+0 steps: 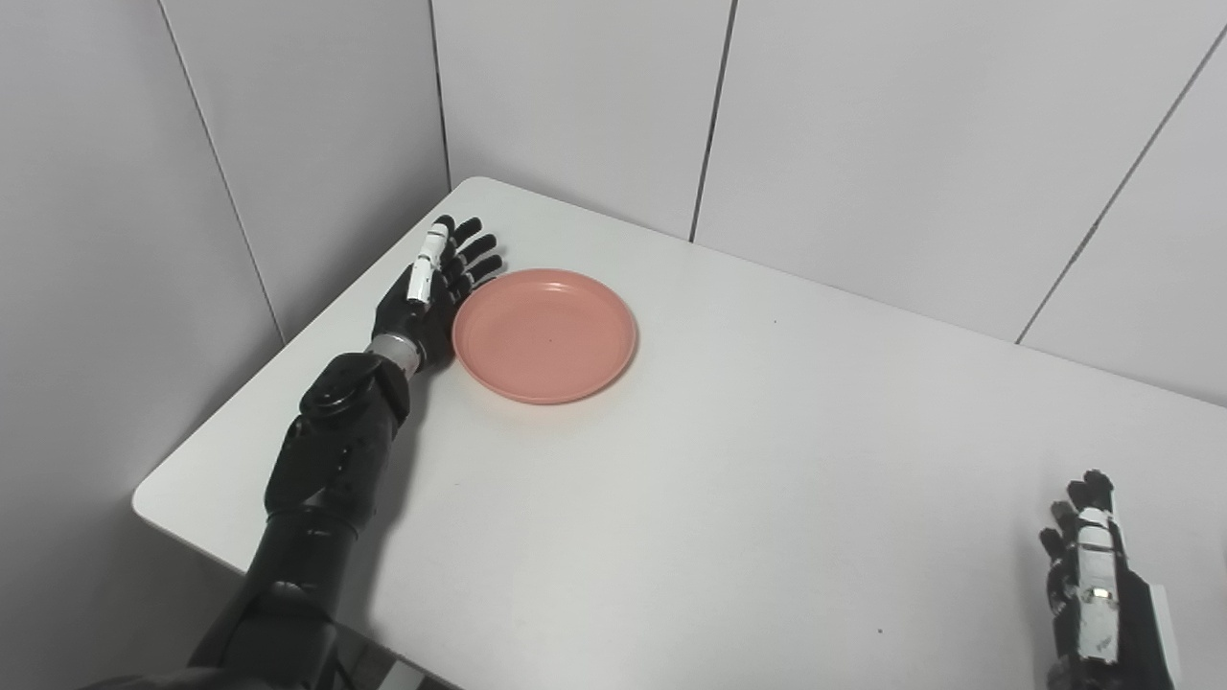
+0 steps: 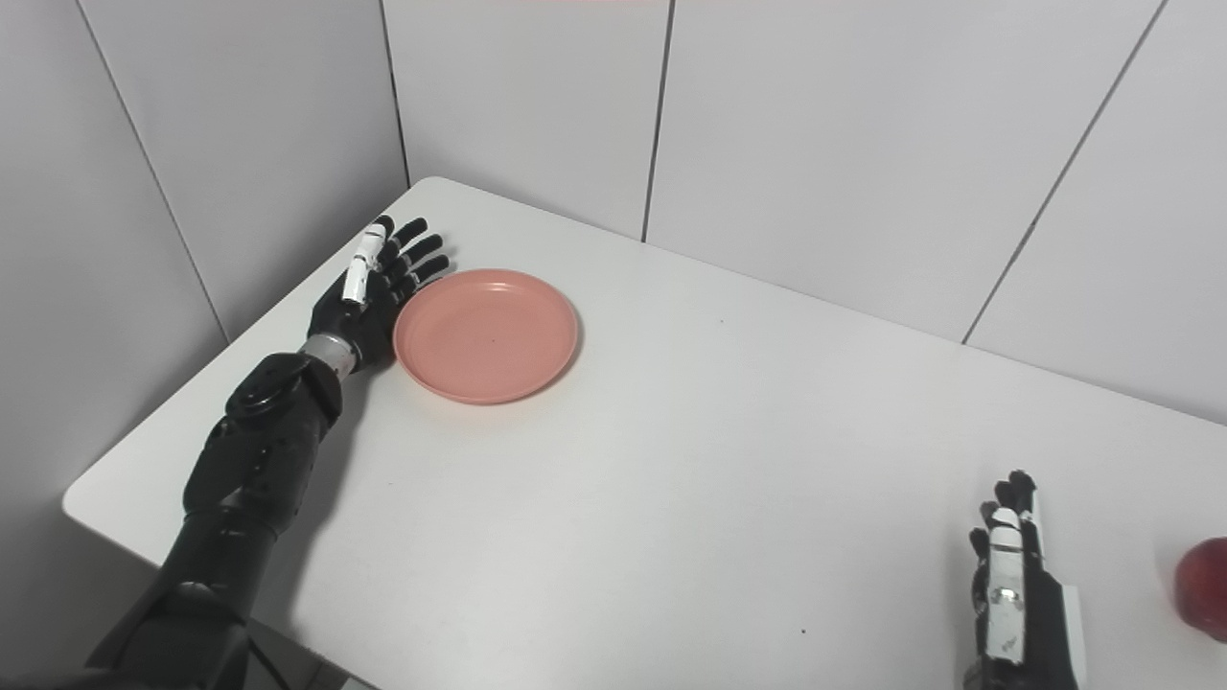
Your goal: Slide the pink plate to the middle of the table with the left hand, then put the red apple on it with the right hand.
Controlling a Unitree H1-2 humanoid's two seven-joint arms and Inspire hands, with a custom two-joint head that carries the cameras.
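Pink plate (image 1: 544, 334) sits flat on the white table (image 1: 748, 498), toward the far left corner, nothing on it. Left hand (image 1: 433, 290) stands on edge just left of the plate, fingers (image 1: 476, 247) straight and spread, holding nothing; palm side touching or very nearly touching the plate's left rim, cannot tell which. Right hand (image 2: 1016, 585) at the near right, fingers extended, empty, low over the table. Red apple (image 2: 1204, 586) on the table at the right edge of the right eye view, near the right hand, apart from it.
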